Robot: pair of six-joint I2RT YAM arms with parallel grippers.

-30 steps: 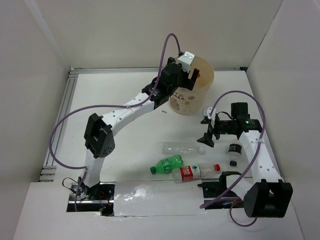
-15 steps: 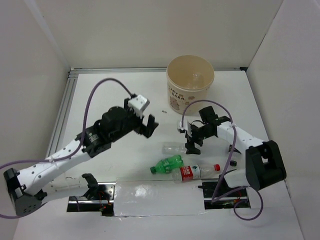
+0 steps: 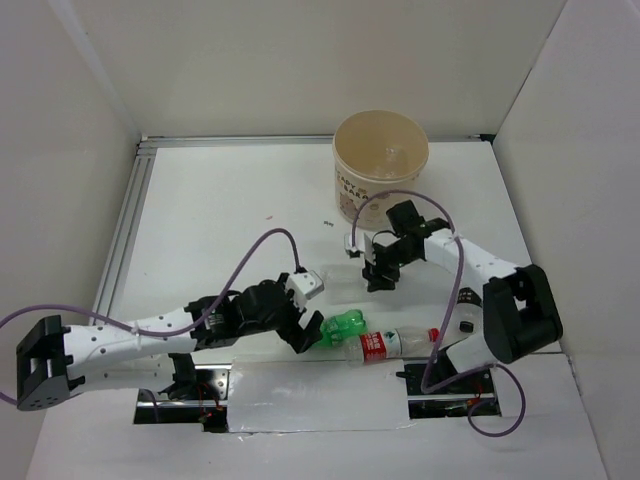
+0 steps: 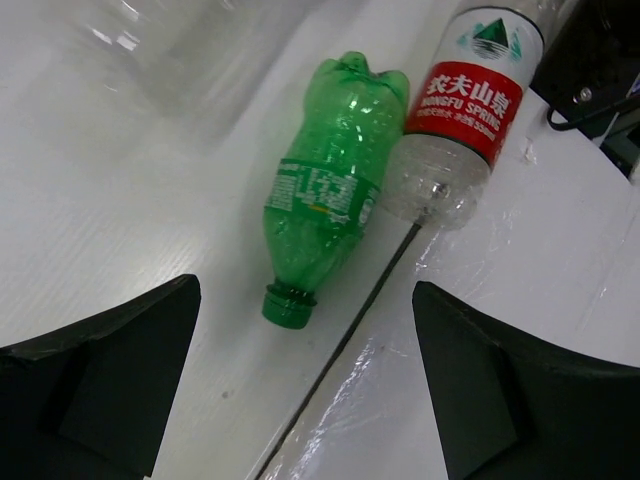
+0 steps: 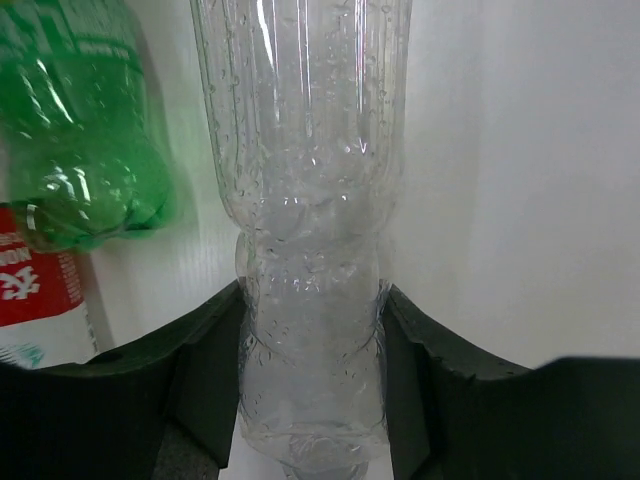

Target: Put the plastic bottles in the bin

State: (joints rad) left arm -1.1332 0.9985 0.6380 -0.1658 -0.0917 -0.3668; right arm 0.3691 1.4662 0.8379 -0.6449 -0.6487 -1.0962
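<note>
As I judge it, the step in hand is the picking up of one bottle by the right arm, while the left arm prepares for another one. The right gripper [image 5: 312, 300] is clamped on the clear bottle [image 5: 310, 180]. Its two fingers [image 5: 205, 380] press against the bottle's sides, and the bottle runs straight out between them, away from the wrist. I cannot tell whether it is already off the tabletop [image 3: 220, 220]. The next move calls for a lift and then a carry to the bin [image 3: 365, 195], which stands beyond this gripper, near it but apart. The bottle must come above the rim before the fingers let go. Such thin plastic may slip or buckle in the grip.

The left gripper [image 4: 305, 295] stands wide apart and holds nothing. The green bottle [image 4: 325, 195] lies just ahead of it, its neck end toward the gripper, about centred between the fingers. Beside the green one, touching it, lies a bottle with a red label [image 4: 465, 100]. This gripper would need to go forward and down, and take the green bottle alone.

The right arm is folded at the elbow, the forearm reaching toward the middle, the wrist bent downward. The left arm is folded too, its elbow out at the left, the forearm coming back in and down toward the middle.
</note>
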